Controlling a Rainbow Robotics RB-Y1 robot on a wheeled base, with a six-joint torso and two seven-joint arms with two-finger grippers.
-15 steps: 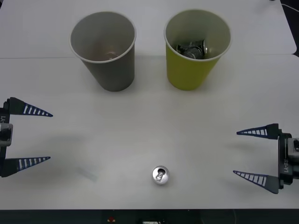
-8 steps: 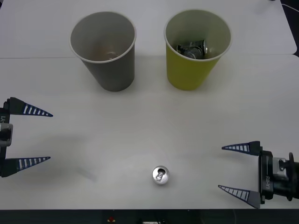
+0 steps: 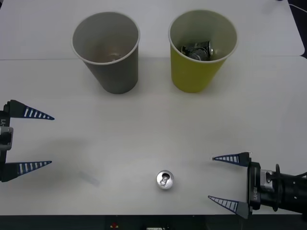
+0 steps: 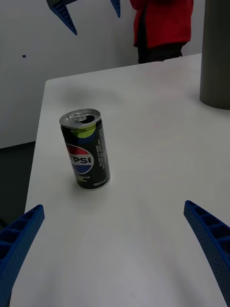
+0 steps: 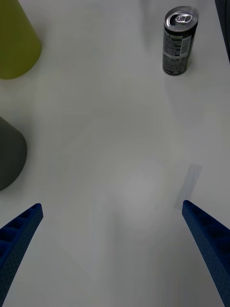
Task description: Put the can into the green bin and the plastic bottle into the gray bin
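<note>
The can (image 3: 164, 180), black with a Pepsi logo and an open silver top, stands upright near the table's front edge (image 4: 85, 151) (image 5: 178, 41). My right gripper (image 3: 211, 177) is open, low over the table just right of the can and pointing at it; its fingers are well apart in the right wrist view (image 4: 114, 206). My left gripper (image 3: 52, 140) hangs open at the far left (image 5: 111, 205). The gray bin (image 3: 115, 72) stands at the back left and the green bin (image 3: 194, 72) at the back right. The plastic bottle is hidden or out of view.
A crushed silvery can (image 3: 196, 50) lies inside the green bin. The white table has open surface between the bins and the can. The table's front edge runs just below the can and the right gripper.
My right gripper has moved left and toward the front edge, closing in on the can while staying open. The left arm, the can and both bins have not moved.
</note>
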